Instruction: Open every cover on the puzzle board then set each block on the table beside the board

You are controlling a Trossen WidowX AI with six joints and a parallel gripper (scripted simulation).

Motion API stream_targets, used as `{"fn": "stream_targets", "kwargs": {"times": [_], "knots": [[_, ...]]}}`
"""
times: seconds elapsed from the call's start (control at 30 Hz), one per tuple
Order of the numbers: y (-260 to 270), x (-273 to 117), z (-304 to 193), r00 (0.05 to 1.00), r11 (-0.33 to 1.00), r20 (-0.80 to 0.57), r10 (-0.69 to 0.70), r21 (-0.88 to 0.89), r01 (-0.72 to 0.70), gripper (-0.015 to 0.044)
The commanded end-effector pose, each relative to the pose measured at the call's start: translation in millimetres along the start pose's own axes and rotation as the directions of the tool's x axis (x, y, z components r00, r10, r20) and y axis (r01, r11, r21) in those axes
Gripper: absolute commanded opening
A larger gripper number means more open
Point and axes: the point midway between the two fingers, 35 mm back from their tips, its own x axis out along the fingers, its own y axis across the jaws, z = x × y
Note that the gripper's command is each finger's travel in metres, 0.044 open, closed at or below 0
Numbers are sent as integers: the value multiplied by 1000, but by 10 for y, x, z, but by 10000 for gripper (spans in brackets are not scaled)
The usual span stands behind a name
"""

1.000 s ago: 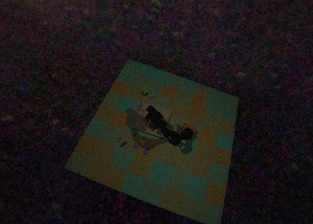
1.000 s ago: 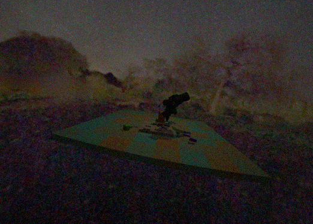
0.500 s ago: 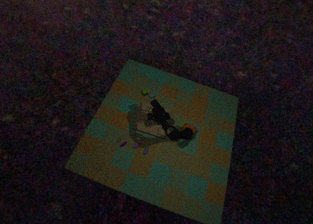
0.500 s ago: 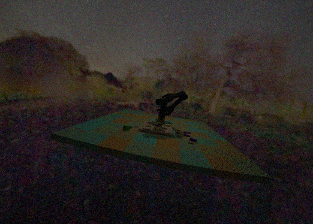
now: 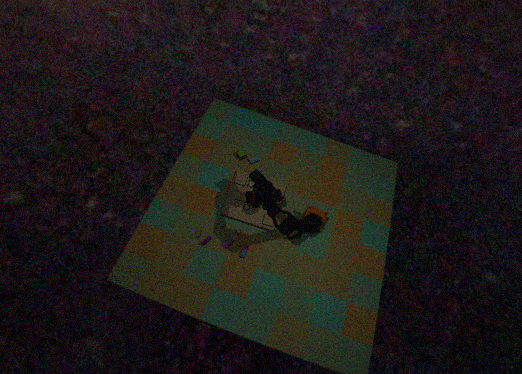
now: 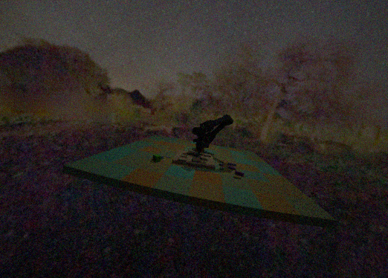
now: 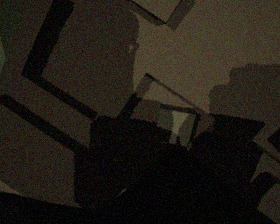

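The pale puzzle board (image 5: 240, 212) (image 6: 183, 162) (image 7: 182, 55) lies mid-table, partly hidden by the arm and its shadow. My gripper (image 5: 251, 202) (image 6: 200, 151) is shut with nothing seen in it, low over the board. In the wrist view its dark fingers hide the lower middle, just below a small framed opening (image 7: 180, 121) with a pale greenish patch inside. Flat cover-like panels (image 7: 90, 55) show at the left there; which are open I cannot tell. A green block (image 5: 241, 154) (image 6: 157, 158) and a light blue block (image 5: 254, 160) lie on the table beyond the board.
Two purple blocks (image 5: 205, 240) (image 5: 228, 243), a violet block (image 5: 243, 252) and a small pale piece (image 5: 238, 231) lie on the table on the board's near side in the top view. The arm's orange base (image 5: 316, 214) stands right of the board. The light is very dim.
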Motion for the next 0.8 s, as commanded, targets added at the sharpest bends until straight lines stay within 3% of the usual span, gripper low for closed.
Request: {"fn": "stream_targets", "kwargs": {"times": [0.0, 0.77], "knots": [[-3, 144, 28, 1000, 1000, 8, -2, 7, 2, 0], [12, 277, 16, 1000, 1000, 9, -2, 7, 2, 0]]}}
